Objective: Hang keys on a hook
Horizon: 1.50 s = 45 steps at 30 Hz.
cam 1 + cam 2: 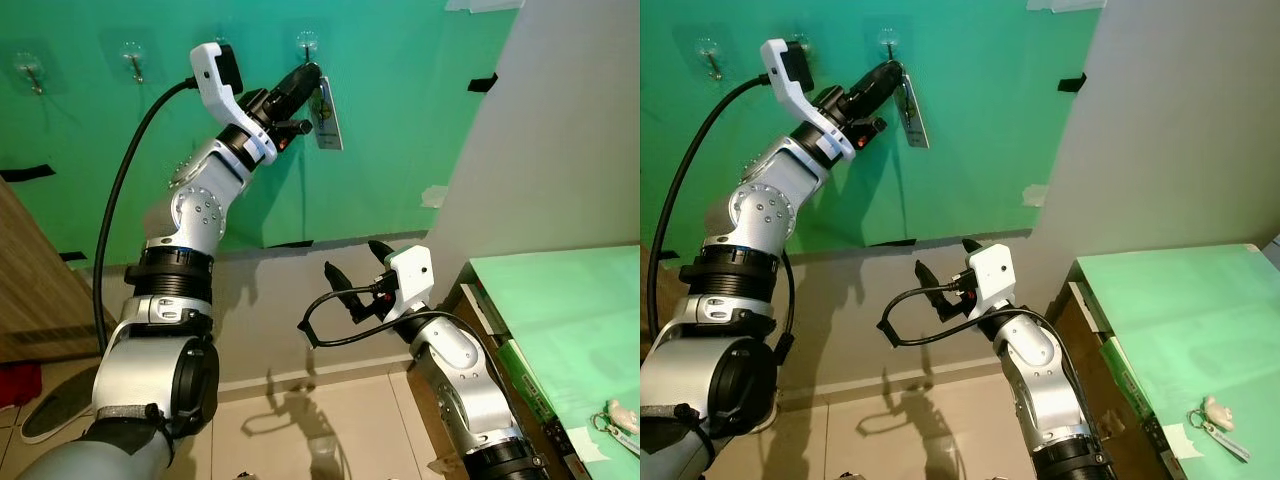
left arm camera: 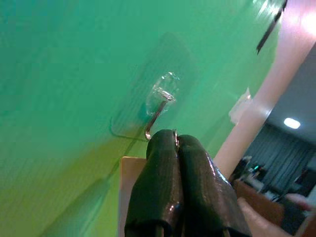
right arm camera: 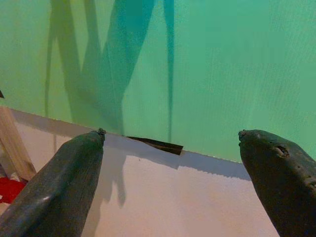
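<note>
Metal key ring with its pale tag [image 1: 327,118] hangs just below the clear adhesive hook [image 2: 160,101] on the green wall sheet [image 1: 400,130], pinched in the left gripper [image 1: 310,72], whose black fingers press tightly together right under the hook's wire tip. Lower down from the hook, the right gripper [image 1: 355,268] hovers with fingers spread wide, holding nothing. Another bunch of keys [image 1: 1218,420] lies on the green table [image 1: 1170,310].

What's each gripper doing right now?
Left gripper: shut on the white rectangular key tag, at the clear wall hook.
Right gripper: open, empty.
</note>
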Tool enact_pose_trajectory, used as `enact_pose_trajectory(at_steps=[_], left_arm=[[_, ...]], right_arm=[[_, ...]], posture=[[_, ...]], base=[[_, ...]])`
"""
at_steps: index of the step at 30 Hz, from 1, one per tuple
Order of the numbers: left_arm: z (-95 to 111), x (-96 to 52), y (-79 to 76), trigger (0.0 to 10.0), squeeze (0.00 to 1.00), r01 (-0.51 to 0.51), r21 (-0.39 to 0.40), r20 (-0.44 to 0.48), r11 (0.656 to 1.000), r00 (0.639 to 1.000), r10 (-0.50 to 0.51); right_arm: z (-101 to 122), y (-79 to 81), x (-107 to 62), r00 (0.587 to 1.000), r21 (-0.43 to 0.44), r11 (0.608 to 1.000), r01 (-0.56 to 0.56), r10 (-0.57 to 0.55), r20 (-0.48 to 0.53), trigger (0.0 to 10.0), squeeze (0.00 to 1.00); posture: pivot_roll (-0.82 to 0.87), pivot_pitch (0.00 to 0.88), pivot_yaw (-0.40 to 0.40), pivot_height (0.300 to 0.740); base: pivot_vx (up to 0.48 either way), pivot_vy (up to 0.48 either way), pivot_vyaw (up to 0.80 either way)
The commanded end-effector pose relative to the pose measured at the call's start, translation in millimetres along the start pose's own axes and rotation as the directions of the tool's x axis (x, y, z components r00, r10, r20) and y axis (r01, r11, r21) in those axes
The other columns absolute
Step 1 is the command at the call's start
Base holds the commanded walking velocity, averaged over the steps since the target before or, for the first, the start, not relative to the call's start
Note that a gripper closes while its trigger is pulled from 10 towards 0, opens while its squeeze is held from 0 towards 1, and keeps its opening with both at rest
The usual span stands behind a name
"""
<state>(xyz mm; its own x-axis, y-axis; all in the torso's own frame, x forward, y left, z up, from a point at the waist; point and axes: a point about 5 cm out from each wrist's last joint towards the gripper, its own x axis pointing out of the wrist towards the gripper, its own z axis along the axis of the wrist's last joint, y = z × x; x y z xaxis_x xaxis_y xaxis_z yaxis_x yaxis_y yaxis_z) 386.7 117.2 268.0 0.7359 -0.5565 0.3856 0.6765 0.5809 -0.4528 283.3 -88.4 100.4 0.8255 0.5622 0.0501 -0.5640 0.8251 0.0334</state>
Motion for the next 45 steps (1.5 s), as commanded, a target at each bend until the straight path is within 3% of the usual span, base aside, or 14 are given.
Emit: enact_pose_trajectory(at_steps=[1,15,17,18,19,20,21,30,35,37,38,40,43,45], left_arm=[[9.6,2.7,1.8,10.0,0.00,-0.025,-0.055,0.034,0.998,0.999,0.027],[-2.5,-0.7,17.5,10.0,0.00,-0.144,-0.147,-0.015,0.979,0.990,0.143],[-9.1,-0.6,19.4,10.0,0.00,-0.189,-0.069,-0.061,0.980,0.981,0.185],[-15.3,-0.2,19.3,10.0,0.00,-0.212,0.093,-0.107,0.973,0.969,0.221],[-15.3,-0.2,19.3,10.0,0.00,-0.212,0.093,-0.107,0.973,0.969,0.221],[-23.2,1.0,17.8,10.0,0.00,-0.216,0.256,-0.143,0.942,0.955,0.258],[-25.4,1.6,17.2,10.0,0.00,-0.220,0.277,-0.148,0.935,0.952,0.268],[-10.5,2.2,22.4,10.0,0.00,-0.323,0.077,-0.026,0.943,0.945,0.326],[-7.7,0.5,26.8,10.0,0.00,-0.340,-0.117,0.010,0.933,0.939,0.344],[-4.9,-1.1,29.3,10.0,0.00,-0.367,-0.110,0.028,0.924,0.928,0.372],[-3.5,-1.5,29.5,10.0,1.00,-0.376,-0.073,0.037,0.924,0.925,0.379],[-1.1,-1.7,28.8,10.0,1.00,-0.396,0.083,0.050,0.914,0.918,0.393],[3.6,-2.2,27.6,10.0,1.00,-0.428,0.351,0.087,0.833,0.901,0.426],[8.7,-3.8,29.2,10.0,1.00,-0.455,0.372,0.117,0.809,0.888,0.445]], right_arm=[[2.6,0.1,-0.4,1.000,-0.005,1.000,-0.007,0.007,0.004,10.0,0.13],[0.7,0.5,-1.0,1.000,0.002,1.000,-0.008,0.008,-0.010,10.0,0.13],[0.1,0.7,-1.4,1.000,0.002,1.000,-0.009,0.009,-0.014,10.0,0.13],[-0.2,0.6,-1.7,1.000,0.002,1.000,-0.009,0.009,-0.016,10.0,0.13],[-0.2,0.6,-1.7,1.000,0.002,1.000,-0.009,0.009,-0.016,10.0,0.13],[-0.6,0.3,-1.9,1.000,0.003,1.000,-0.010,0.010,-0.019,10.0,0.13],[-0.7,0.2,-2.0,1.000,0.003,1.000,-0.010,0.010,-0.020,10.0,0.13],[-1.1,0.3,-2.2,1.000,0.002,1.000,-0.012,0.012,-0.025,10.0,0.13],[-1.8,1.0,-2.4,0.999,0.004,1.000,-0.014,0.014,-0.029,10.0,0.13],[-2.0,1.3,-2.7,0.999,0.005,1.000,-0.014,0.014,-0.030,10.0,0.14],[-2.1,1.4,-2.7,0.999,0.005,1.000,-0.014,0.014,-0.030,10.0,0.13],[-2.1,1.5,-2.9,0.999,0.005,1.000,-0.015,0.015,-0.031,10.0,0.13],[-2.3,1.2,-3.2,0.999,0.004,1.000,-0.015,0.015,-0.032,10.0,0.13],[-2.5,1.3,-3.8,0.999,0.004,1.000,-0.015,0.015,-0.034,10.0,0.13]], posture=[[-0.05,0.000,0.018,0.740],[-0.05,0.000,0.019,0.740],[-0.05,0.000,0.017,0.740],[-0.05,0.000,0.016,0.740],[-0.05,0.000,0.016,0.740],[-0.05,0.000,0.016,0.740],[-0.05,0.000,0.016,0.740],[-0.05,0.000,0.012,0.740],[-0.05,0.000,0.013,0.740],[-0.05,0.000,0.013,0.740],[-0.05,0.000,0.013,0.740],[-0.05,0.000,0.012,0.740],[-0.05,0.000,0.011,0.740],[-0.05,0.000,0.010,0.740]], base=[[0.000,0.000,0.00],[0.000,0.000,0.00],[0.000,0.000,0.00],[0.000,0.000,0.00],[0.000,0.000,0.00],[0.000,0.000,0.00],[0.000,0.000,0.00],[0.000,0.000,0.00],[0.000,0.000,0.00],[0.000,0.000,0.00],[0.000,0.000,0.00],[0.000,0.000,0.00],[0.000,0.000,0.00],[0.000,0.000,0.00]])
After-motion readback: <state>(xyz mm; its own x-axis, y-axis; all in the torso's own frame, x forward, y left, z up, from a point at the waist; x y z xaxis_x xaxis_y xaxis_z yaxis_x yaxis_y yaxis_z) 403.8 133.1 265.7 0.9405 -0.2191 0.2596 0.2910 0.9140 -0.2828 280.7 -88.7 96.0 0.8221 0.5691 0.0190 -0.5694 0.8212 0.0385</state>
